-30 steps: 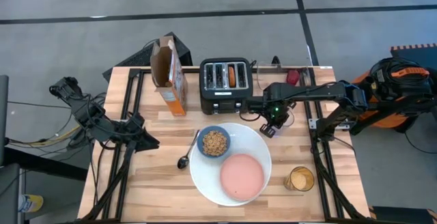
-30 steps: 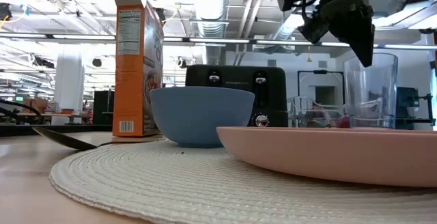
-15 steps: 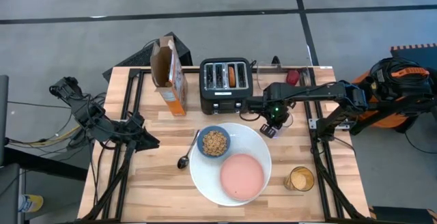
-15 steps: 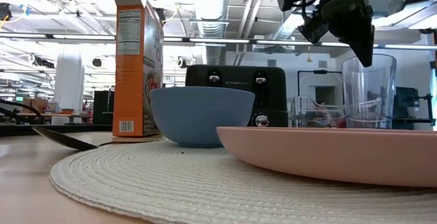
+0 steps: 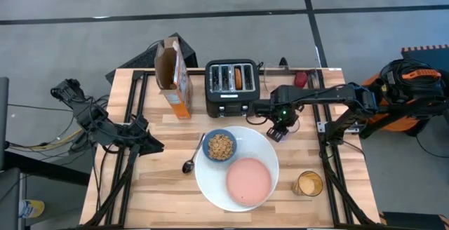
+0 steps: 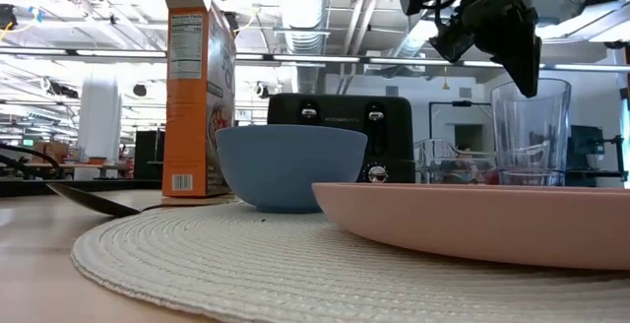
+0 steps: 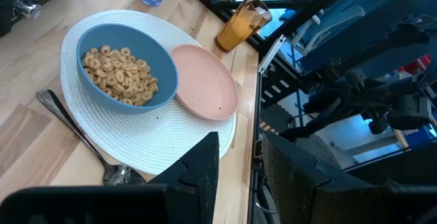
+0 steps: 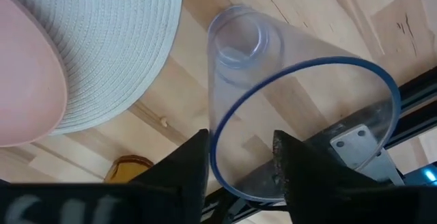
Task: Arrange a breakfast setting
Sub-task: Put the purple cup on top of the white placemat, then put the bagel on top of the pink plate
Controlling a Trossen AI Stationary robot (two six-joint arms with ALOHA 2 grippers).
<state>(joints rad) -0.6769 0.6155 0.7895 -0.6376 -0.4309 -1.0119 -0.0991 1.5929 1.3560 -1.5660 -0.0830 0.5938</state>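
Hovering right gripper: above the tumbler, fingers straddling its rim, spread and not touching it.
Tumbler: upright on the table, empty, just beside the white placemat, in front of the toaster.
Blue bowl: on the placemat, holding ring cereal.
Pink saucer: empty, on the placemat beside the bowl.
Toaster: round bread in one slot.
Amber glass: no liquid inside.
Cereal box: top open, contents hidden.
Spoon: beside the placemat.
Left gripper: parked at the table's left edge, fingers parted.

Black toaster at table's back; amber glass front right
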